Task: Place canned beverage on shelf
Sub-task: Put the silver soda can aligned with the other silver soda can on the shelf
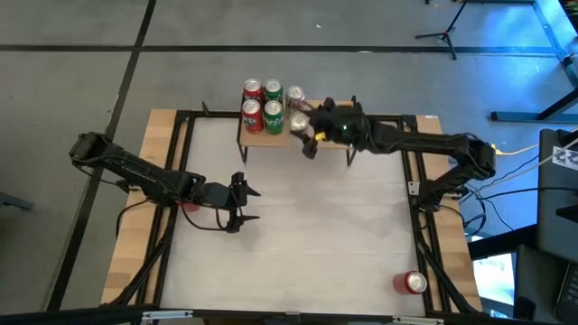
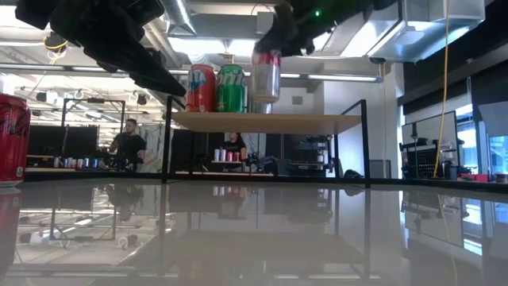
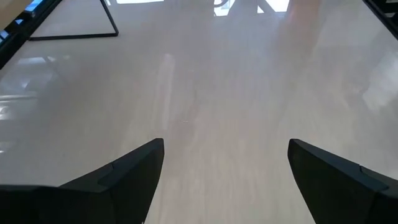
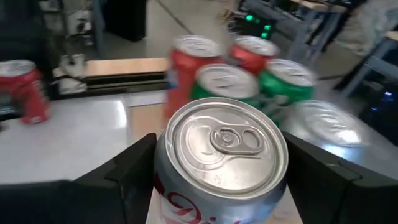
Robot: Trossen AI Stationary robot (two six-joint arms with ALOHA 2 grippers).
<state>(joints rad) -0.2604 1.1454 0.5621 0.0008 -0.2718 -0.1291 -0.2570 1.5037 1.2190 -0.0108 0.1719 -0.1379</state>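
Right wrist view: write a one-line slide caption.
Right pincer holds a silver can beside red and green cans on the shelf.

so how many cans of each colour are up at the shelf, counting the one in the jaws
red cans: 2
green cans: 2
silver cans: 2, one of them held by the right gripper
total: 6

One camera looks straight down on the whole tabletop [image 1: 298, 208]; another sits at tabletop height, facing the room. Both share the shelf [image 1: 298, 137]. Wrist cameras look closely past their fingers.
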